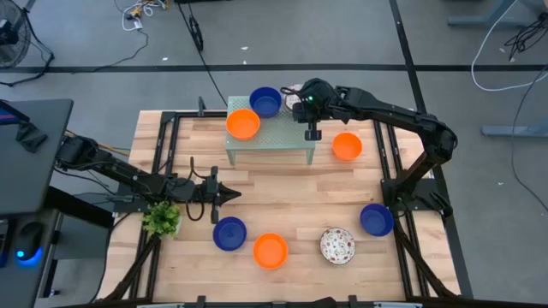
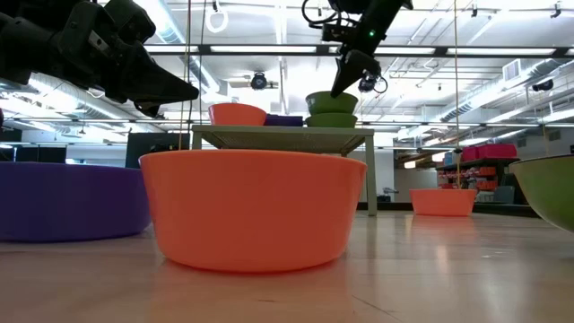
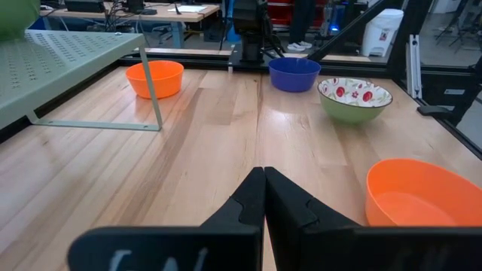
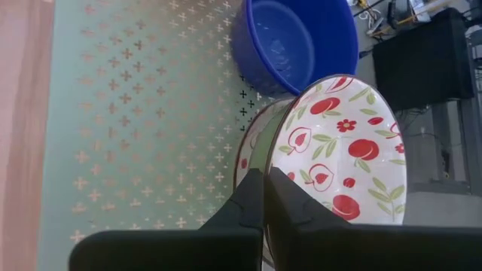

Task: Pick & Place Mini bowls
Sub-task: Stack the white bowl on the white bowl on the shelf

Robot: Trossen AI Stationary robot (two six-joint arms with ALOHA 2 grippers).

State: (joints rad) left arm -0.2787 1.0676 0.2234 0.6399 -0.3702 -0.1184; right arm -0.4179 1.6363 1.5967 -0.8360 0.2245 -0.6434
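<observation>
My jaws are black. On the mint-green stand [image 1: 270, 137], punched with small crosses, sit an orange bowl [image 1: 243, 123], a dark blue bowl [image 1: 265, 101] and white bowls with red fruit and flowers [image 4: 339, 150], green outside. Beside the stand, another orange bowl [image 1: 347, 146] rests on the pale wood-grain desk [image 1: 282, 188].

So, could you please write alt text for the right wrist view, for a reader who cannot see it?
The right hand, shut, grips the rim of the upper of two stacked white bowls with red floral print on the mint-green perforated stand. A dark blue bowl sits on the stand just beyond them.
</observation>
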